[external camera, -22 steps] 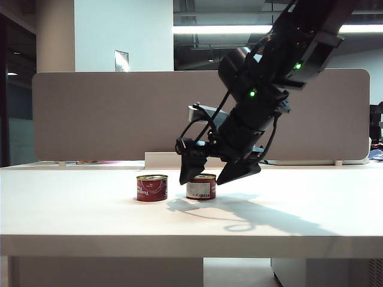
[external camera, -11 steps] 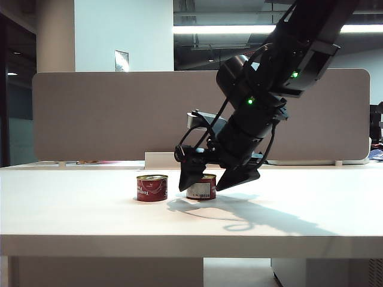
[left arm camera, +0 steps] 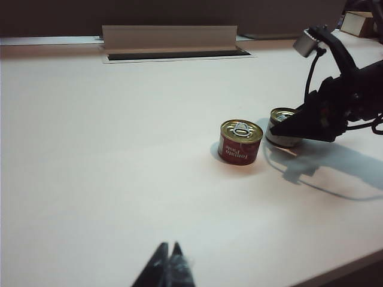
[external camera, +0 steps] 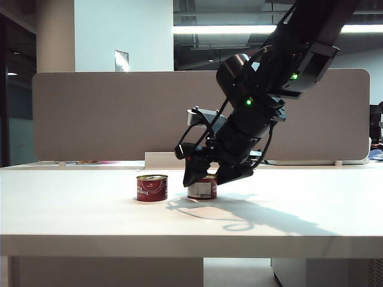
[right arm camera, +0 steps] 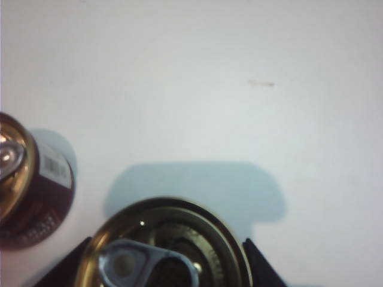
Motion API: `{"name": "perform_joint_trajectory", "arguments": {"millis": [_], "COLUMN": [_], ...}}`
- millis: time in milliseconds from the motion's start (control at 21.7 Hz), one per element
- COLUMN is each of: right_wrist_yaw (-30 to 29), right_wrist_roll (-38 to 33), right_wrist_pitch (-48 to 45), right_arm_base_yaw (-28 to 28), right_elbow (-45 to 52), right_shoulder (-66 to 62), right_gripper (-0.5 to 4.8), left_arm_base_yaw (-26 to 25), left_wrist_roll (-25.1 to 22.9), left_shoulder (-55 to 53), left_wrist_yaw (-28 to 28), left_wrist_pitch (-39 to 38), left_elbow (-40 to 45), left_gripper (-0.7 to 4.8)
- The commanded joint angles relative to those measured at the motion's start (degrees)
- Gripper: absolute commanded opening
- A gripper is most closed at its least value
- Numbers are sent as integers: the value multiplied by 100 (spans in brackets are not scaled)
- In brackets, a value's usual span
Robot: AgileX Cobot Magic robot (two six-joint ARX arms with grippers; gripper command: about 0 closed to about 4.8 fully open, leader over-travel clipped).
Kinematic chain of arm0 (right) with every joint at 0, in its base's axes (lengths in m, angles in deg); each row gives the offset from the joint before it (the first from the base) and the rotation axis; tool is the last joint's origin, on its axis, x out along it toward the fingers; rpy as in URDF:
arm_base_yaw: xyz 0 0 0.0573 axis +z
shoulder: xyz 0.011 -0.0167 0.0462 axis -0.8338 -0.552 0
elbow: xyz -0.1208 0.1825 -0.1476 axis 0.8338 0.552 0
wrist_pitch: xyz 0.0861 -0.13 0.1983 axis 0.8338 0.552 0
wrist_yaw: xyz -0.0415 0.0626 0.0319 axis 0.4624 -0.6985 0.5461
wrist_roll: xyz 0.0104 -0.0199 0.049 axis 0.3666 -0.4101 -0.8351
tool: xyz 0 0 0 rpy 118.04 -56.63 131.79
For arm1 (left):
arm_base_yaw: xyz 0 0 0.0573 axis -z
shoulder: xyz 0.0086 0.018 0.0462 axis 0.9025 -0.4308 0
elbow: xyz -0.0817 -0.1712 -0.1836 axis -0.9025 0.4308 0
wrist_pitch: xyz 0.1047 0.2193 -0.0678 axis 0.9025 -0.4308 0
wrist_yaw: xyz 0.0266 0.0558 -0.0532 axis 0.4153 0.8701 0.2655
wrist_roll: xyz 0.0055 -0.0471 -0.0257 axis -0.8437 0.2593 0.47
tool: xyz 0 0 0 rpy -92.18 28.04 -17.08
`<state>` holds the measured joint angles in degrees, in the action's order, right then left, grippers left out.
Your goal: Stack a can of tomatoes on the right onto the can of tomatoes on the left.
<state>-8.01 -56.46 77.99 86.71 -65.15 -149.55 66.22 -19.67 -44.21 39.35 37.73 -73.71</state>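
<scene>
Two red cans of tomatoes stand close together on the white table (external camera: 84,221). The left can (external camera: 152,188) (left arm camera: 240,142) stands free, with its pull-tab lid up. My right gripper (external camera: 207,180) (right arm camera: 166,244) has come down over the right can (external camera: 201,190) (right arm camera: 161,251), and its fingers press on both sides of the rim. The left can (right arm camera: 24,191) shows beside it in the right wrist view. My left gripper (left arm camera: 169,251) is shut and empty, low over the table and far from both cans.
A grey partition (external camera: 108,113) runs along the back of the table, with a white raised cable box (external camera: 164,160) (left arm camera: 169,39) in front of it. The right arm (external camera: 269,78) reaches in from the upper right and casts a shadow on the table to the right of the cans.
The right gripper sank slightly over the right can and its jaws drew in from wide open onto the can's sides. Neither can moved. The left gripper stayed still.
</scene>
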Motion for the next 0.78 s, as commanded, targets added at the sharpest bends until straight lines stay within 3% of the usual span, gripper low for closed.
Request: {"name": "perform_joint_trajectory", "arguments": {"millis": [46, 784], "right_wrist_yaw": [-7, -52], "right_wrist_roll": [-9, 72], "right_wrist_pitch": [-92, 138], "right_arm_base_yaw": [11, 90], "right_elbow": [-28, -463], "right_shoulder": [0, 293], "right_gripper": [260, 260], "left_arm_base_yaw": [-7, -7], "left_wrist_roll": [-7, -4], "left_shoulder": [-7, -7], "left_wrist_yaw": [-22, -22], "left_wrist_pitch": [-13, -15], "left_elbow": [-15, -15], "left_gripper": [-6, -6]}}
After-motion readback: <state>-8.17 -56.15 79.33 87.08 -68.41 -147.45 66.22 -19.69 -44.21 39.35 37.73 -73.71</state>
